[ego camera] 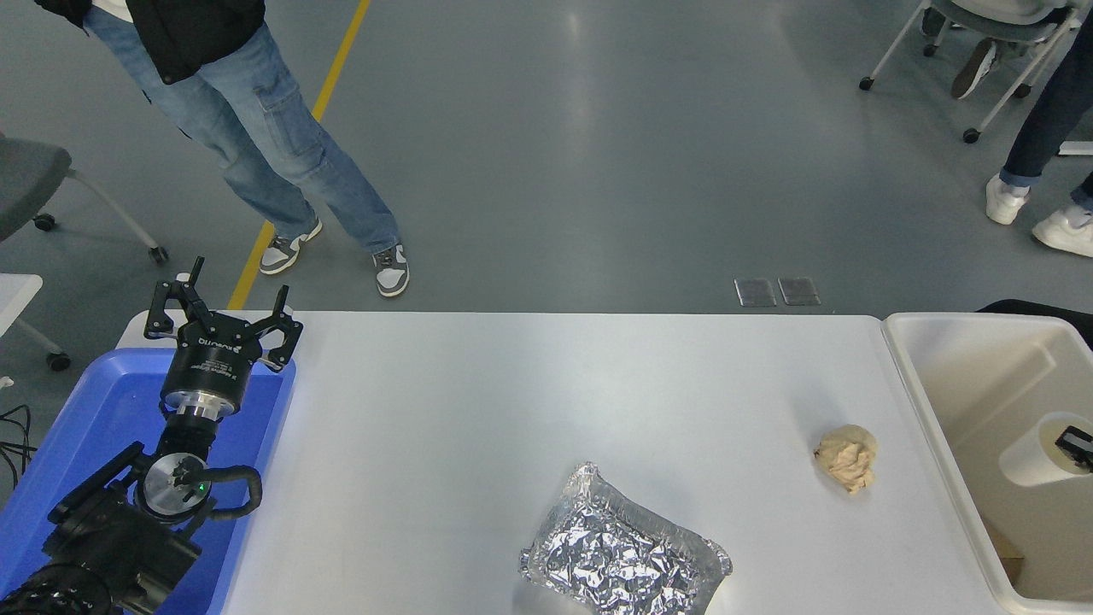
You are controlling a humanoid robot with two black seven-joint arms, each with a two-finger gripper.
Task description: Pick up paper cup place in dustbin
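Note:
The white paper cup (1031,451) lies tilted on its side inside the mouth of the cream-white dustbin (973,319) at the table's right end, its open rim facing right. Only a black fingertip of my right gripper (1078,447) shows at the picture's right edge, at the cup's rim and gripping it. The rest of the right arm is out of view. My left gripper (222,329) is parked open and empty over the blue tray at the lower left.
A crumpled brown paper ball (847,457) lies near the bin. A crumpled foil tray (623,559) sits at the table's front middle. The blue tray (94,410) is at the left end. A person (256,128) stands beyond the far left; more feet and chairs are at the top right.

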